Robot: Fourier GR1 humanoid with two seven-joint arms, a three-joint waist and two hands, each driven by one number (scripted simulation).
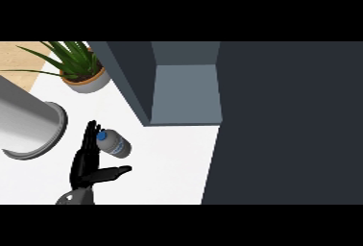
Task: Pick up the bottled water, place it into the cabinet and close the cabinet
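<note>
While open (thumb out), left robot hand [83,166] touches bottled water [114,144].

Single view, from my head, facing steeply down onto the tabletop [170,163]. Close in: of me only my left hand [85,166] and a bit of forearm show, at the lower edge, left side. Cabinet [186,91] fills the top and right.

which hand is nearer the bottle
Left. The left hand is right beside the bottle, on its left, with straight fingers alongside it. The right hand is not in view.
</note>
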